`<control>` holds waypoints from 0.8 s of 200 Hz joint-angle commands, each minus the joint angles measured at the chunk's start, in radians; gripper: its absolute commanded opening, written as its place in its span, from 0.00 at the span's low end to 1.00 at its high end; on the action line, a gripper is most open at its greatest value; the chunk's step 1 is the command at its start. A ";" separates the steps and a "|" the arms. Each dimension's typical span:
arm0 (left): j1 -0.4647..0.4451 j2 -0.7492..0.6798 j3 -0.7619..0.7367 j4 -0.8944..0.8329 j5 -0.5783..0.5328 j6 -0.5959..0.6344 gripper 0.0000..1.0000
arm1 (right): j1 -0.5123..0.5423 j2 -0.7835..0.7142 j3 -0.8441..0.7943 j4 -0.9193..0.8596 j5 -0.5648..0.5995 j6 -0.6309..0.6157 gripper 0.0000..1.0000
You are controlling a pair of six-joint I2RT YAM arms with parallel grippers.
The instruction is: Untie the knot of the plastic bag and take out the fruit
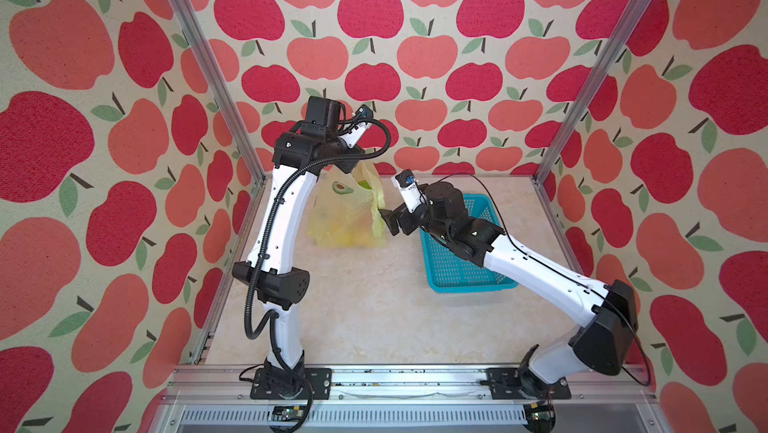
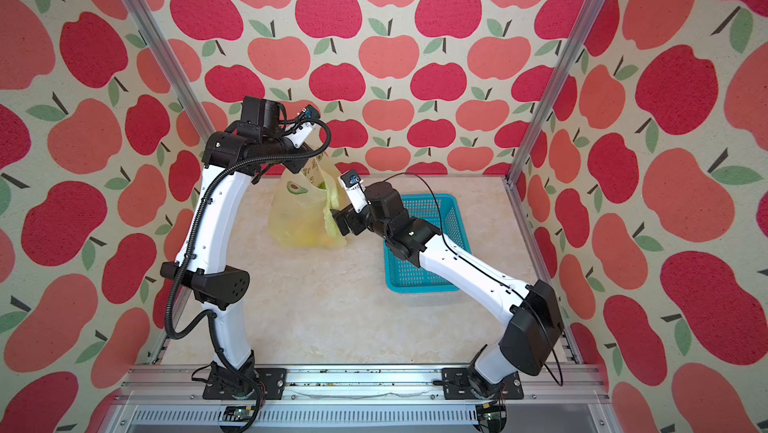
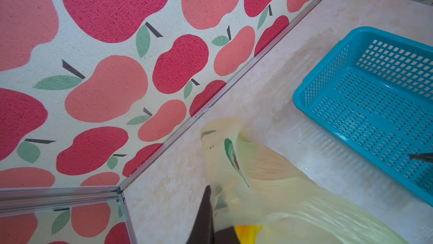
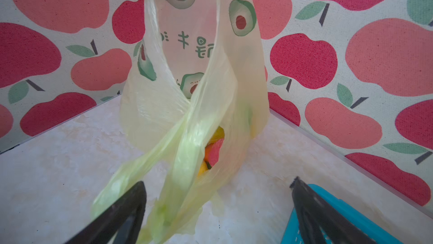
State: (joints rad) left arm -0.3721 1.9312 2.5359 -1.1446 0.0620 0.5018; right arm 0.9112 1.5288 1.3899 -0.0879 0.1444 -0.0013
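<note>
your left gripper point(image 3: 212, 204) is pinched tight on the top of the plastic bag point(image 1: 345, 219), holding it up so it hangs stretched, its bottom down at the table point(image 1: 374, 306) near the back wall. your right gripper point(image 4: 218, 183) stands wide and grips nothing; a lime handle strip point(image 4: 185, 151) dangles between its fingers. fruit point(image 4: 213, 151) shows orange and pink through the bag's gap. the turquoise basket point(image 1: 473, 288) sits just beside the bag.

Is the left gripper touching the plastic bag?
Touching. The left wrist view shows the left gripper shut on the plastic bag, with the thin film pinched between its closed jaws.
</note>
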 commanded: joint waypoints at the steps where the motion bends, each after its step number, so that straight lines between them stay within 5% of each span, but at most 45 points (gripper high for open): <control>1: -0.059 -0.098 -0.168 0.125 -0.090 0.054 0.00 | 0.012 -0.005 0.003 0.035 0.045 -0.017 0.99; 29: -0.139 -0.307 -0.528 0.315 -0.053 0.091 0.00 | 0.011 -0.029 -0.062 0.072 0.094 -0.009 0.99; 66: -0.146 -0.509 -0.931 0.535 -0.003 -0.017 0.00 | 0.009 -0.017 -0.110 0.074 0.127 0.009 0.99; 160: -0.016 -0.409 -0.946 0.586 0.093 -0.206 0.00 | 0.017 0.065 -0.157 0.047 0.121 0.101 0.99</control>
State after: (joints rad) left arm -0.3866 1.4952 1.5463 -0.5880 0.0933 0.3481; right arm 0.9230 1.5600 1.2442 -0.0196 0.2485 0.0601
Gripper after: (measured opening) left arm 0.046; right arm 0.992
